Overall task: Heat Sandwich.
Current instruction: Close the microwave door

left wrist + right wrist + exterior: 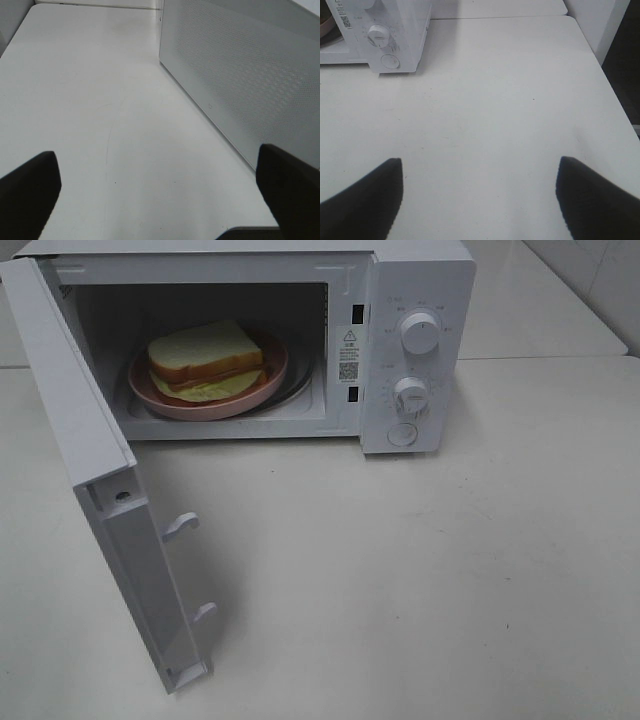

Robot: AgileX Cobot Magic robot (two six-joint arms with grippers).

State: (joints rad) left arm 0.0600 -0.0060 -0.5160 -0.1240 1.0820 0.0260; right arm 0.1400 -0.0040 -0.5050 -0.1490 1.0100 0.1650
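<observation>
The sandwich, white bread with tan crust and pale filling, lies on a round pink plate inside the open white microwave. Neither gripper shows in the exterior high view. In the left wrist view my left gripper is open, its dark fingers wide apart over bare table beside the outer face of the microwave door. My right gripper is open too, holding nothing, over the table some way in front of the microwave's control panel.
The microwave door swings out toward the front left, with two latch hooks on its edge. Two knobs and a round button sit on the control panel. The white table extends in front and to the right.
</observation>
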